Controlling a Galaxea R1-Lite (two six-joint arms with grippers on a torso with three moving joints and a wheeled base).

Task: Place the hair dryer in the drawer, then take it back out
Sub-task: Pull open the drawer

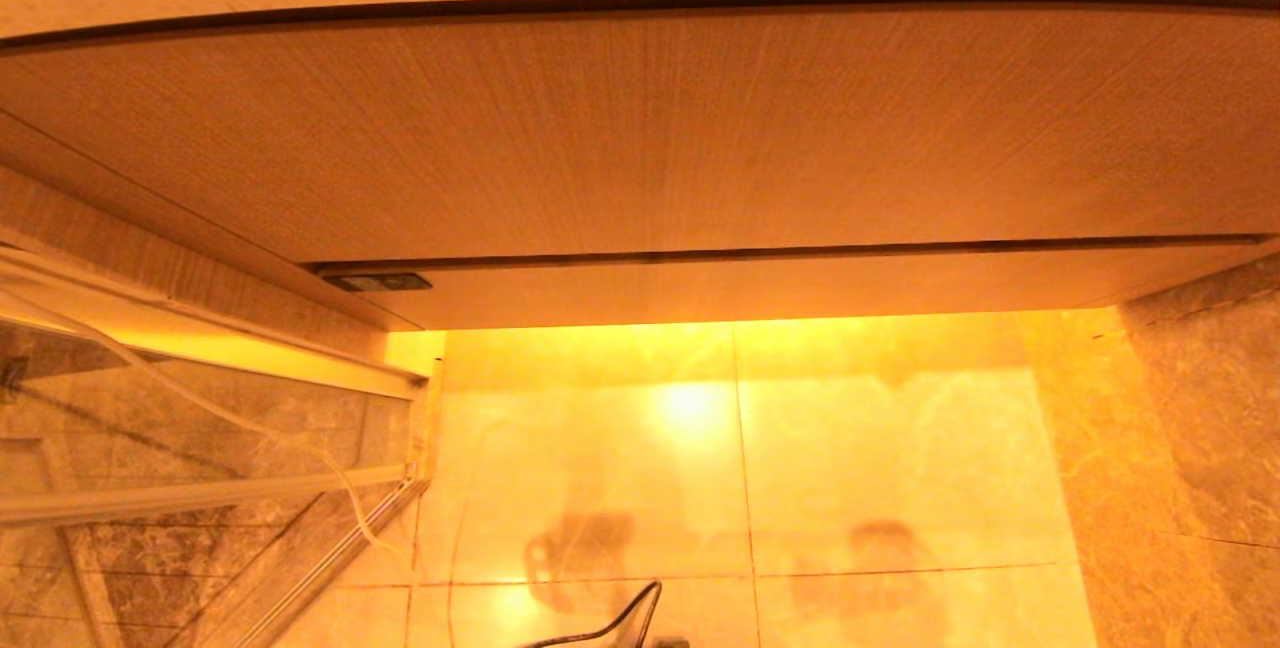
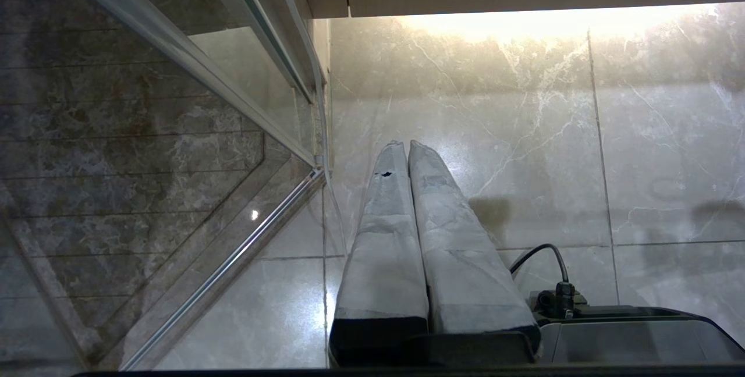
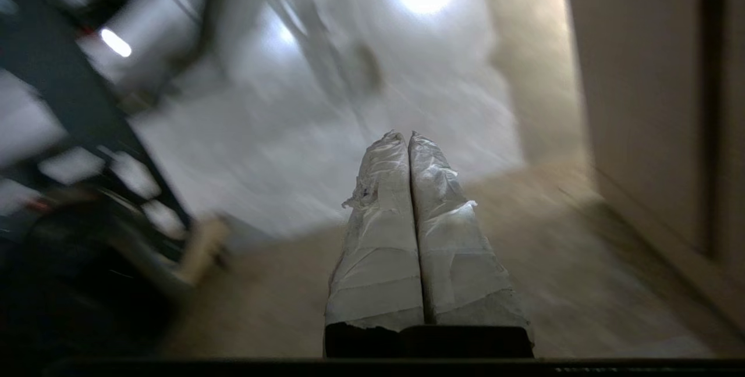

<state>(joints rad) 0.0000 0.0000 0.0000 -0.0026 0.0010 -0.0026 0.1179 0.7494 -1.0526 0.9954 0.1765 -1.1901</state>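
Drawer (image 1: 800, 288) is shut and I see no dryer anywhere, so I cannot judge progress. Left claw (image 2: 406, 145) and right claw (image 3: 405, 135) are both closed, empty, high above the floor (image 2: 524, 132).

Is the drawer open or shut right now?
Shut: the drawer front sits flush under the taller panel, no interior showing.

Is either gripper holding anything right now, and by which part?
Nothing is held. The left gripper and the right gripper are both shut on nothing, high over the floor.
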